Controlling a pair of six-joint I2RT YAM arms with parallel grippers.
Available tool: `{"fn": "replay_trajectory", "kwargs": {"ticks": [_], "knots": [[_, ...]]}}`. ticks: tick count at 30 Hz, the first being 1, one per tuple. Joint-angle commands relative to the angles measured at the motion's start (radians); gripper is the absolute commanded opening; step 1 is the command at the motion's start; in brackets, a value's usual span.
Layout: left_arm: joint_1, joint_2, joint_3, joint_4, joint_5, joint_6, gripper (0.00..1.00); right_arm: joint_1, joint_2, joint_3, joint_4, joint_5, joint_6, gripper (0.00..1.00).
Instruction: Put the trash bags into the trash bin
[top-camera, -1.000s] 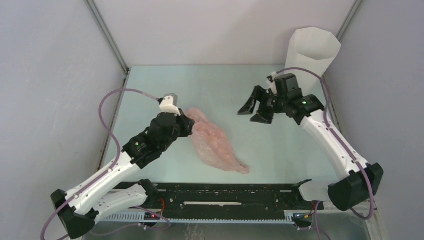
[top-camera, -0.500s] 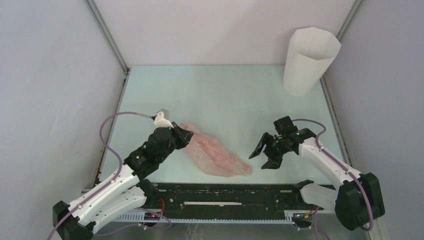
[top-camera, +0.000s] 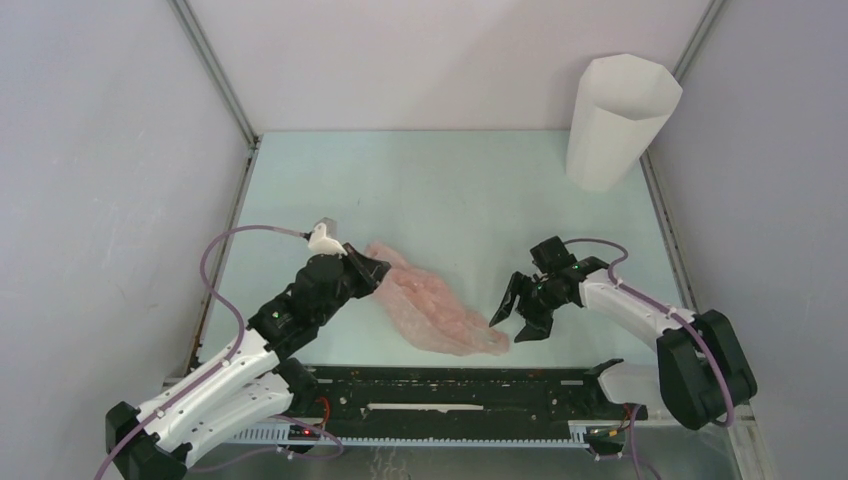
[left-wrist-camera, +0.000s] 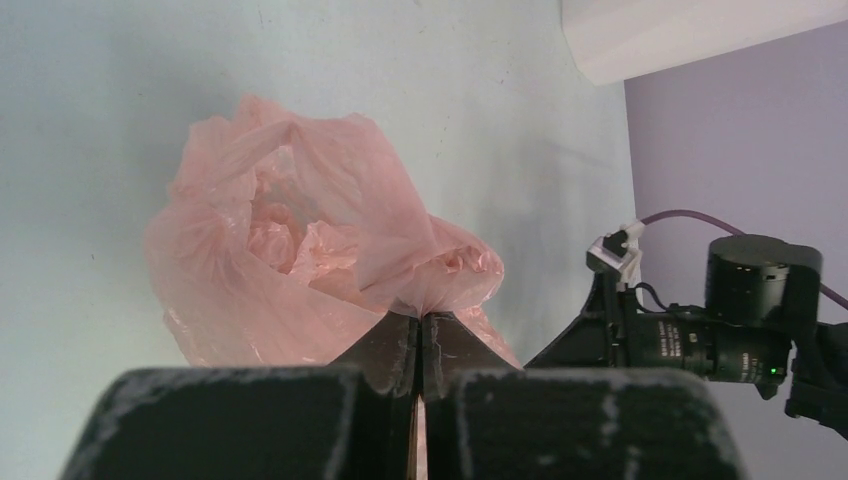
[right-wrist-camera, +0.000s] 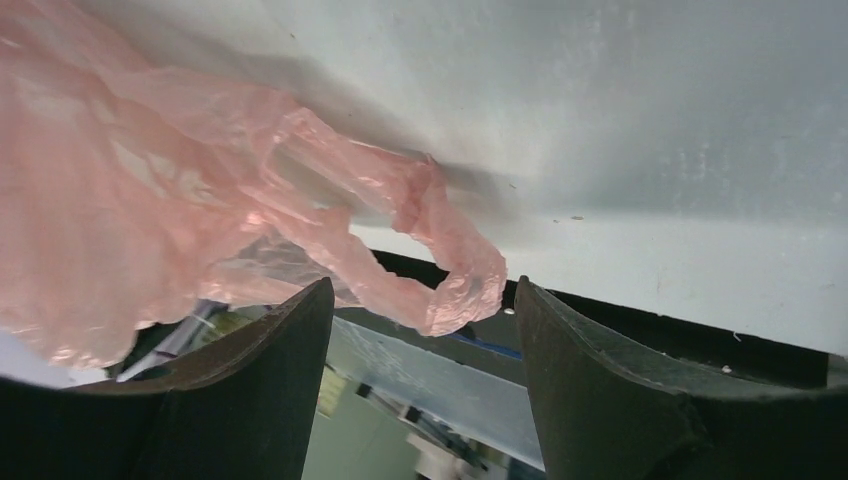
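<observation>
My left gripper (top-camera: 372, 268) is clamped on the bag (top-camera: 440, 310), pinching a gathered fold of pink film at its far-left end. From above that pinch is mostly hidden under my wrist. My left wrist camera shows it plainly: the two fingers pressed together with the film bunched at their tips (left-wrist-camera: 418, 325), and the rest of the bag ballooning out beyond them, crumpled and half open. My right gripper (top-camera: 512, 322) is spread wide at the bag's other end. From above its fingers sit right at the bag's near-right tip. The right wrist camera shows a twisted tail of film lying in the gap between the two fingers, but I cannot tell whether either finger touches it. The bag hangs slantwise from my left gripper over the table (top-camera: 450, 180), near the front edge. The bin (top-camera: 615, 125) stands upright in the far-right corner, well apart from both grippers. Behind the tail, the right wrist view also catches the black rail (top-camera: 460, 385) along the table's near edge.
</observation>
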Motion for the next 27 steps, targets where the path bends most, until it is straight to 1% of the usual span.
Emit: {"fn": "replay_trajectory", "kwargs": {"ticks": [1,4,8,9,11,12,13,15,16,17,19,20,22,23,25,27], "knots": [[0.006,-0.002,-0.013,0.037,0.007,-0.019,0.00,0.043,0.064,-0.016,0.059,-0.045,-0.106,0.75],[0.008,0.013,-0.008,0.043,0.019,-0.018,0.00,0.066,0.124,-0.016,0.091,-0.052,-0.112,0.73],[0.008,0.021,0.001,0.043,0.029,-0.015,0.00,0.112,0.168,-0.016,0.145,-0.011,-0.096,0.70],[0.008,0.022,0.001,0.043,0.032,-0.013,0.00,0.123,0.174,-0.016,0.165,-0.009,-0.085,0.65],[0.008,0.019,0.005,0.031,0.038,-0.013,0.00,0.129,0.169,-0.016,0.204,-0.005,-0.066,0.44],[0.009,0.018,0.007,0.021,0.045,-0.012,0.01,0.129,0.154,-0.017,0.219,0.004,-0.061,0.30],[0.010,0.018,0.012,0.009,0.057,-0.010,0.02,0.126,0.126,-0.016,0.228,0.017,-0.061,0.19],[0.017,0.025,0.026,-0.022,0.091,-0.003,0.10,0.119,0.052,-0.009,0.222,0.057,-0.082,0.05],[0.020,0.031,0.034,-0.040,0.111,0.000,0.16,0.119,-0.005,-0.004,0.218,0.076,-0.099,0.00],[0.024,0.040,0.045,-0.065,0.120,0.005,0.21,0.119,-0.047,0.000,0.218,0.102,-0.114,0.00],[0.026,0.062,0.077,-0.122,0.134,0.023,0.24,0.127,-0.120,0.007,0.218,0.135,-0.145,0.00],[0.026,0.074,0.101,-0.160,0.138,0.036,0.28,0.133,-0.147,0.010,0.218,0.146,-0.156,0.00],[0.028,0.097,0.150,-0.235,0.145,0.062,0.41,0.140,-0.190,0.017,0.215,0.164,-0.164,0.00],[0.028,0.105,0.175,-0.269,0.150,0.075,0.52,0.144,-0.204,0.021,0.213,0.169,-0.166,0.00],[0.029,0.118,0.228,-0.353,0.147,0.084,0.65,0.150,-0.215,0.030,0.207,0.172,-0.168,0.00],[0.028,0.123,0.279,-0.441,0.133,0.066,0.75,0.163,-0.219,0.044,0.197,0.176,-0.173,0.00]]}}
